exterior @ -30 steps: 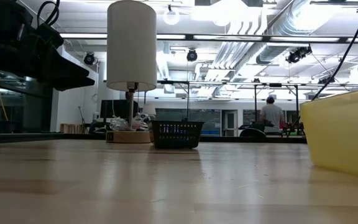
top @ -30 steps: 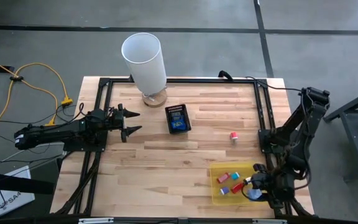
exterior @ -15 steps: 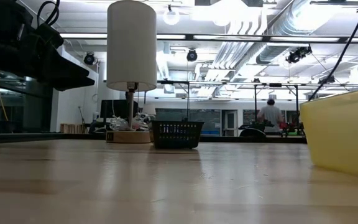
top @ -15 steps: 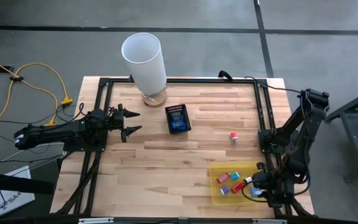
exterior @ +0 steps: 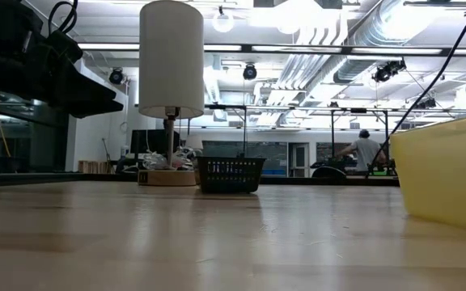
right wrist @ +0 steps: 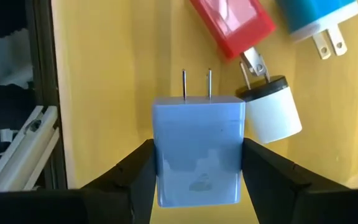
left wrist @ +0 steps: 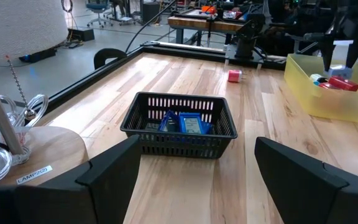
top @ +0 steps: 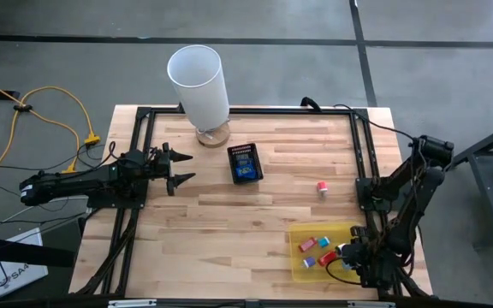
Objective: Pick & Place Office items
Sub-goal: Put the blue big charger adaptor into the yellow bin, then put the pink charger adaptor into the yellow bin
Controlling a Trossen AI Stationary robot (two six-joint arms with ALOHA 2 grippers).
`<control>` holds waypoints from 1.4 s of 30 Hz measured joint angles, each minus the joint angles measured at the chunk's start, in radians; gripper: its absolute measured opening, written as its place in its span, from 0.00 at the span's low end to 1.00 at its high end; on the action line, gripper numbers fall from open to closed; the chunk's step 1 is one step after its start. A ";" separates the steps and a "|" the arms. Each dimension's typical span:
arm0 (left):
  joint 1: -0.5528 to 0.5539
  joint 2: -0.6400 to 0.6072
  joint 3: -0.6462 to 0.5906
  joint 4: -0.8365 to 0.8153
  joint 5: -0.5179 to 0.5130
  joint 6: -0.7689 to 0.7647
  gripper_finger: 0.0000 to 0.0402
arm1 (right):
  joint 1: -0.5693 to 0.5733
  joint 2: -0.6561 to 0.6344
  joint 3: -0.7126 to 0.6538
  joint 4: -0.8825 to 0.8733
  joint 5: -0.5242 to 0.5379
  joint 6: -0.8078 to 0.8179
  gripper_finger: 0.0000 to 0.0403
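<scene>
In the right wrist view a pale blue plug block (right wrist: 197, 149), prongs away from the wrist, fills the gap of my right gripper (right wrist: 197, 158), which is shut on it just above the floor of the yellow tray (right wrist: 104, 93). In the high view that gripper (top: 347, 257) is over the right part of the tray (top: 315, 272). A red plug (right wrist: 232, 25), a blue plug (right wrist: 316, 15) and a white plug (right wrist: 269, 112) lie in the tray. Another red piece (top: 322, 186) lies on the table. My left gripper (top: 182, 168) waits open at the left, facing the black mesh basket (left wrist: 179, 124). My right gripper pinches the pale blue block by its two opposite sides (right wrist: 159, 162) between its fingers (right wrist: 135, 180). The fingers come from above, pointing steeply down. The block lies flat with its prongs level; whether its underside touches the tray floor I cannot tell.
The black mesh basket (top: 245, 163), with blue pieces in it, stands mid-table. A white lamp (top: 199, 85) stands at the far side on a round wooden base. Black frame rails run along the table's edges (top: 359, 154). A person moves in the room behind.
My right gripper has gone down toward the tray floor with the pale blue block and has tipped to point more steeply down. My left arm has kept still.
</scene>
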 joint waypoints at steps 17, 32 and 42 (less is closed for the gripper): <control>0.000 0.000 0.000 0.000 0.000 0.000 0.77 | -0.001 0.011 0.000 0.019 -0.002 -0.003 0.60; 0.000 0.000 0.000 0.000 0.000 0.000 0.77 | -0.010 0.000 0.000 0.019 0.000 -0.004 0.60; 0.000 0.000 0.000 0.000 0.000 0.000 0.77 | -0.136 -0.122 0.000 0.019 0.032 -0.090 0.60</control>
